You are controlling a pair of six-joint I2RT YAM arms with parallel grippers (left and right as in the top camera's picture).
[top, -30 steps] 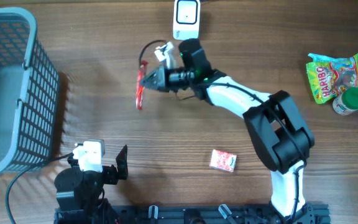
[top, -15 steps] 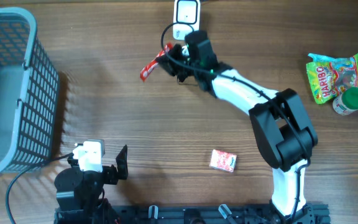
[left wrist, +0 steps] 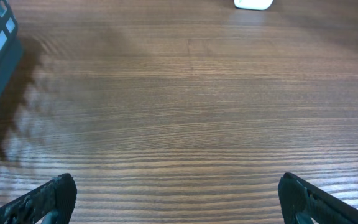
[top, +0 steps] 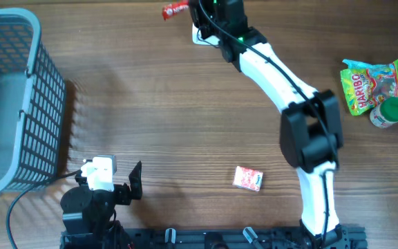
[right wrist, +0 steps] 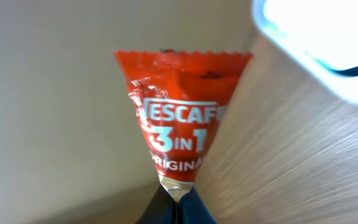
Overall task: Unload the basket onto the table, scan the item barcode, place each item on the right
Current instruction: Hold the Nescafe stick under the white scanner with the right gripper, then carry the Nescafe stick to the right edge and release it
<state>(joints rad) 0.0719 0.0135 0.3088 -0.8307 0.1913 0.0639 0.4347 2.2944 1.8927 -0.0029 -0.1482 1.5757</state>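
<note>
The item is a red Nescafe 3-in-1 sachet [top: 175, 10], held in the air at the table's far edge. My right gripper [top: 193, 14] is shut on its silver end. In the right wrist view the sachet [right wrist: 182, 124] stands up from the pinched fingertips of the right gripper [right wrist: 176, 202], printed side to the camera. The white barcode scanner [right wrist: 328, 43] shows blurred at the upper right. From overhead the arm hides most of the scanner [top: 200, 39]. My left gripper [left wrist: 176, 199] rests open at the near edge, nothing between its fingers [left wrist: 55, 193].
A grey mesh basket [top: 12, 97] stands at the left. A Haribo bag [top: 368, 83] and a green-capped bottle [top: 389, 112] lie at the right edge. A small red box [top: 247, 178] lies near the front middle.
The right arm has swung the sachet from left of the scanner up to the far edge, turning it from hanging upright to lying sideways. The left arm has not moved.
</note>
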